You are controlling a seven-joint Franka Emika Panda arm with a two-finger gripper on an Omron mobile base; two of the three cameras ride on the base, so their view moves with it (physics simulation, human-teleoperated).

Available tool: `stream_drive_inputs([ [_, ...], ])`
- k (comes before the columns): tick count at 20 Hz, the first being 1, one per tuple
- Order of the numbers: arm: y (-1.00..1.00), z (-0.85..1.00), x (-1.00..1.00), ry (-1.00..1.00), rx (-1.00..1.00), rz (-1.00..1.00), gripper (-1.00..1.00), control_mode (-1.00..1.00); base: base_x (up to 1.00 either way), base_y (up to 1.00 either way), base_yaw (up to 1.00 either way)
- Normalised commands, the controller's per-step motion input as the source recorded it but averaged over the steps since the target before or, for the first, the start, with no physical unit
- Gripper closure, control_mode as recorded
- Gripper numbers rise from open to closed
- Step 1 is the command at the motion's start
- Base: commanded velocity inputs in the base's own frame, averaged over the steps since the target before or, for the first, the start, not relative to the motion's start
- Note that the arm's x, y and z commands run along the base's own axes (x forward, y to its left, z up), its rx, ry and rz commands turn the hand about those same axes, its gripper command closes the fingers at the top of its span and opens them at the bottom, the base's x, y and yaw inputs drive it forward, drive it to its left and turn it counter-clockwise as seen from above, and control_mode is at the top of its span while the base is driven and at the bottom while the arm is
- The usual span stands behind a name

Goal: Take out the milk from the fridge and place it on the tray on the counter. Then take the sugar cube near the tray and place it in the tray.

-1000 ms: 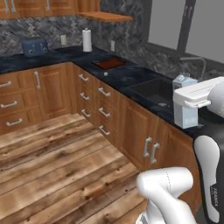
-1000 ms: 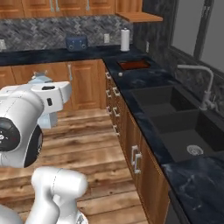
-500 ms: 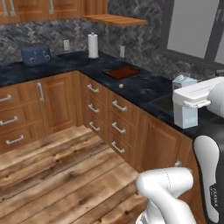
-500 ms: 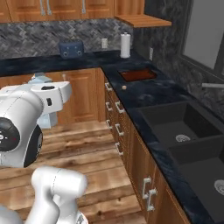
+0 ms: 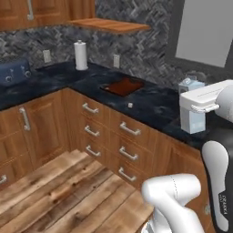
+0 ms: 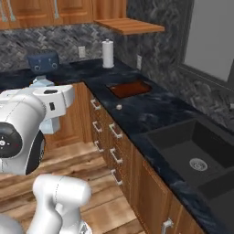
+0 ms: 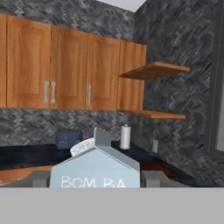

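From the left base camera, the milk (image 5: 191, 107) hangs upright in the jaws (image 5: 195, 108) at the right of the picture, carried above the near edge of the black desk (image 5: 154, 102). The tray (image 5: 123, 86) lies flat on that desk, ahead and to the left of the carton and well apart from it, with the sugar cube (image 5: 130, 105) on the desk just on its near side.

From the right base camera, the carton (image 6: 45, 104) pokes out behind the white hand at the left, over the wooden floor side. The tray (image 6: 130, 88) sits ahead and to the right, and the cube (image 6: 119, 107) lies between the tray and the desk's front edge (close to the tray, not touching it).

From the hand camera, the carton (image 7: 96, 167) stands with its gabled top up, the jaws pinching it from both sides. My guess is the coming move turns on carrying it forward to the tray, long axis kept vertical.
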Motion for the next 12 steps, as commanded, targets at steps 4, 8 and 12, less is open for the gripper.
stream_drive_inputs([
  [4,0.0,0.0,0.0,0.0,0.0,0.0,1.0,1.0,0.9,0.72,-0.71],
  [8,0.0,0.0,0.0,0.0,0.0,0.0,1.0,1.0,0.67,0.48,-0.85],
  [12,0.0,0.0,0.0,0.0,0.0,0.0,1.0,1.0,0.5,0.36,-0.91],
])
